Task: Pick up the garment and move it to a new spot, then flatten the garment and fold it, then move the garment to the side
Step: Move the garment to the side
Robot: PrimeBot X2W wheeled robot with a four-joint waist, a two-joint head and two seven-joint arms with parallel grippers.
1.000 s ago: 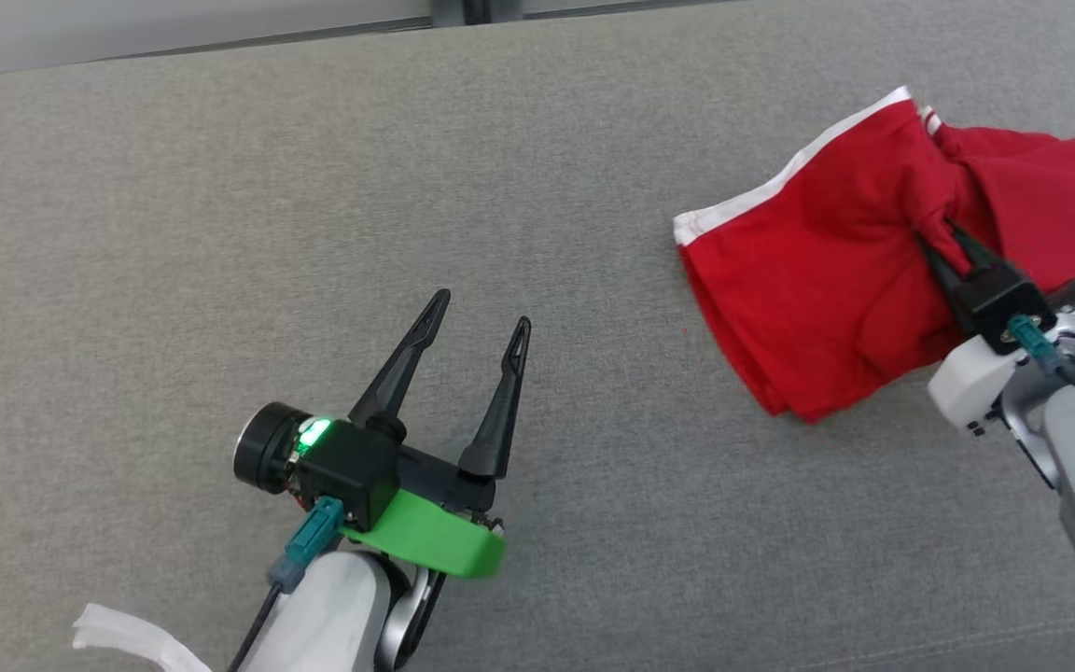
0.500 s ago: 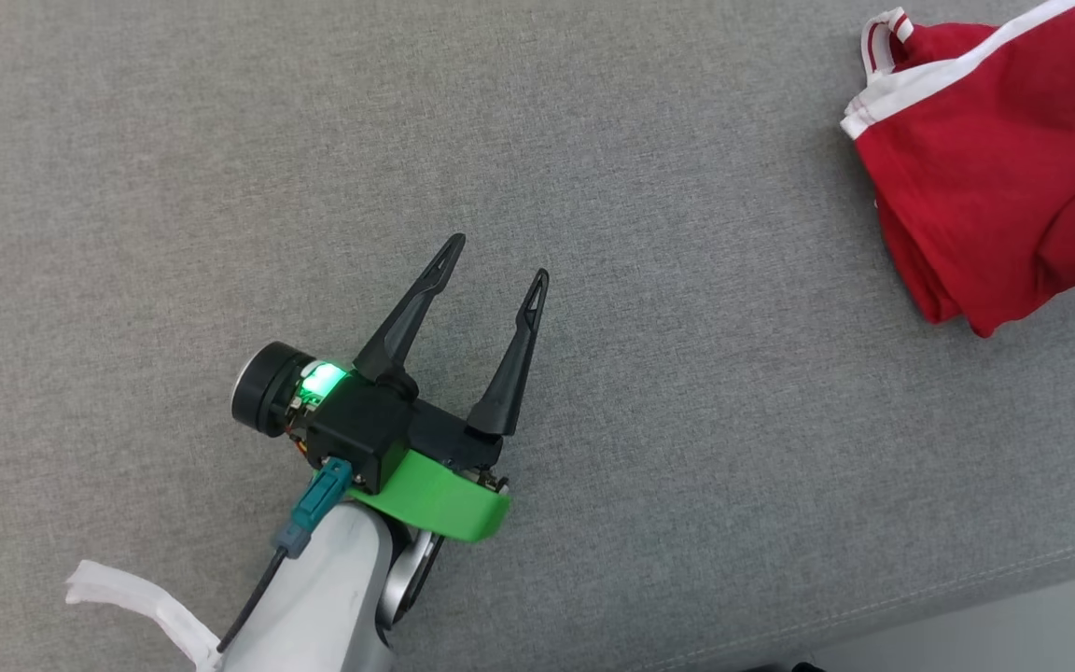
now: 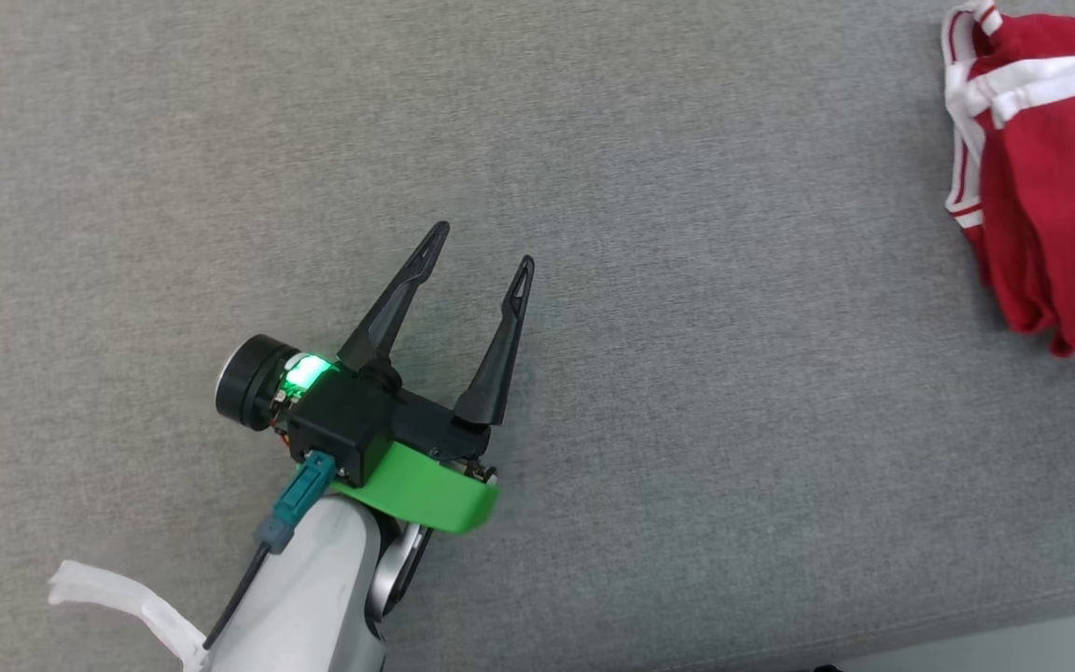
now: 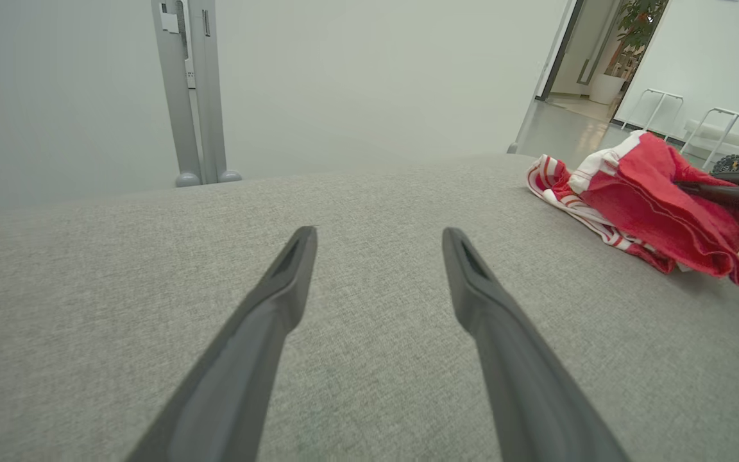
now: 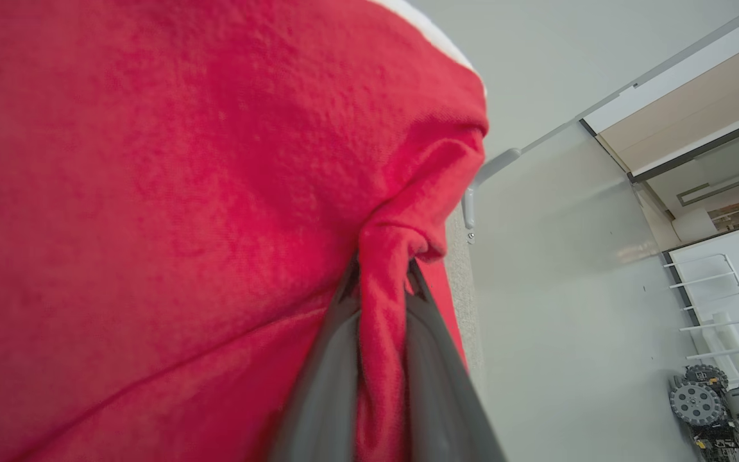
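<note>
The right tool (image 5: 382, 276) was closed narrow on the garment (image 3: 1051, 215). A bunched ridge of red cloth stood up between its two fingers, and the rest of the fabric spread away ahead and to the left of its tips. The left tool (image 3: 485, 244) had its fingers spread wide with nothing between them, over the bare grey cloth-covered desk (image 3: 687, 392); it did not touch the surface. From that open tool the garment lay ahead and well off to the right, far out of its reach. In the left wrist view its lower layers seemed to rest on the desk while the upper part was gathered toward the right tool's fingers. The cloth looked like a soft, fuzzy knit: light, limp and not fragile. It would probably sag and trail from any single pinch rather than hold a shape. Its nap should grip the fingers fairly well, but a pinch taken mid-panel gathers only one fold, and loose layers beneath could slide or drop free. For carrying, the present bunch looked adequate. For flattening, better holds would likely be along firmer edges. These were the white trim (image 3: 1032, 79) and the striped band (image 4: 562, 192), both on the side of the garment nearest the left tool. Two separated corners there could be drawn apart to stretch the cloth flat.
</note>
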